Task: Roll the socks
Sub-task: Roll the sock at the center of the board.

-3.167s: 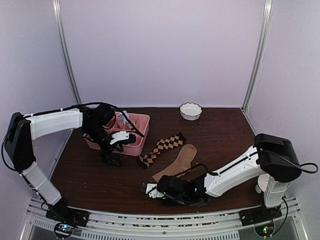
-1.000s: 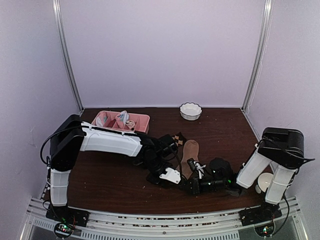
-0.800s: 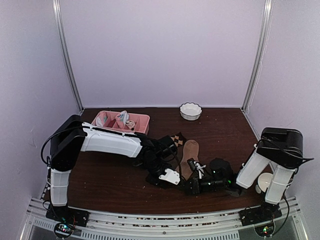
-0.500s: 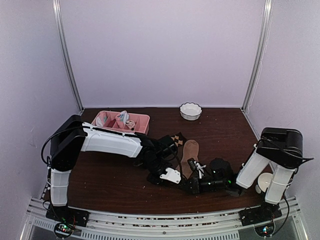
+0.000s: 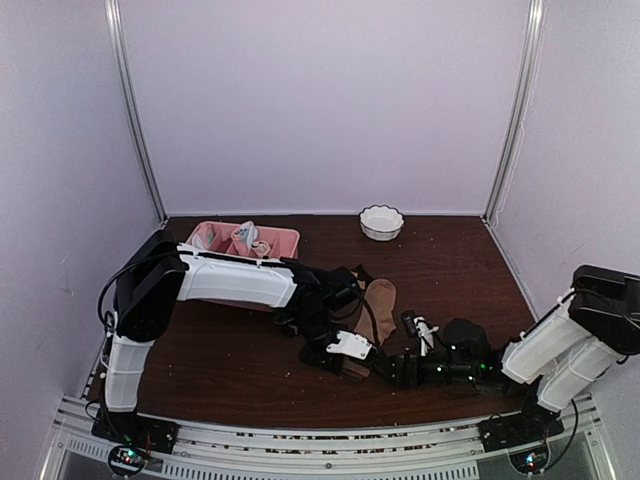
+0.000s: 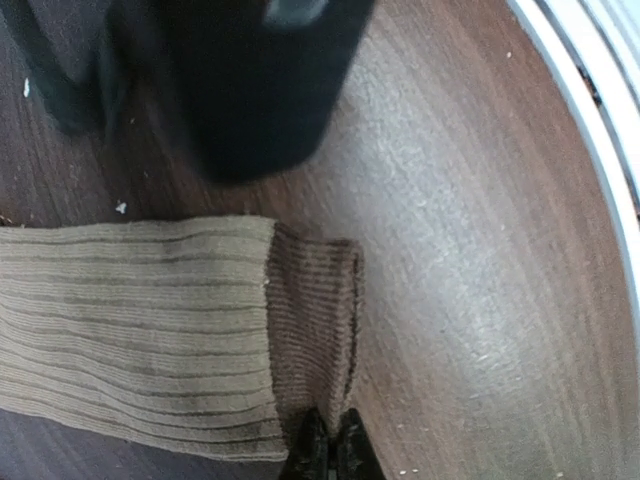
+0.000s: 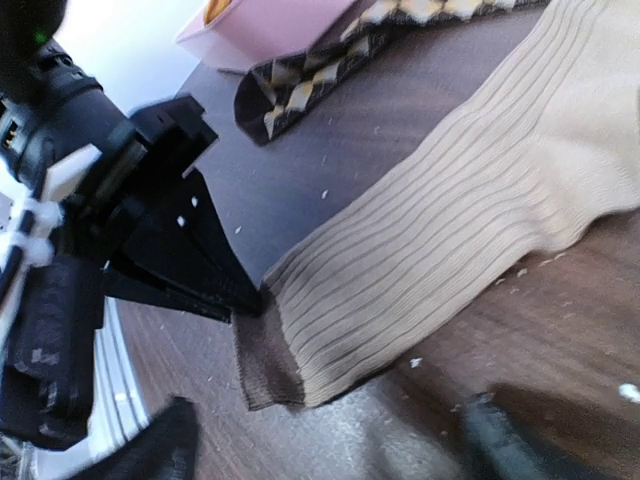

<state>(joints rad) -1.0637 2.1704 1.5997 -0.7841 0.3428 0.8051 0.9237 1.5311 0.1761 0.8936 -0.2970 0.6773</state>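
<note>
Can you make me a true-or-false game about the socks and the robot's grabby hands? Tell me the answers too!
1. The left gripper is pinching the cuff of the tan sock. True.
2. The right gripper is squeezing the tan sock. False: its jaws stand open, off the sock.
3. The argyle sock is inside the pink tray. False: it lies on the table, outside the tray.
4. A white bowl sits at the back of the table. True.
</note>
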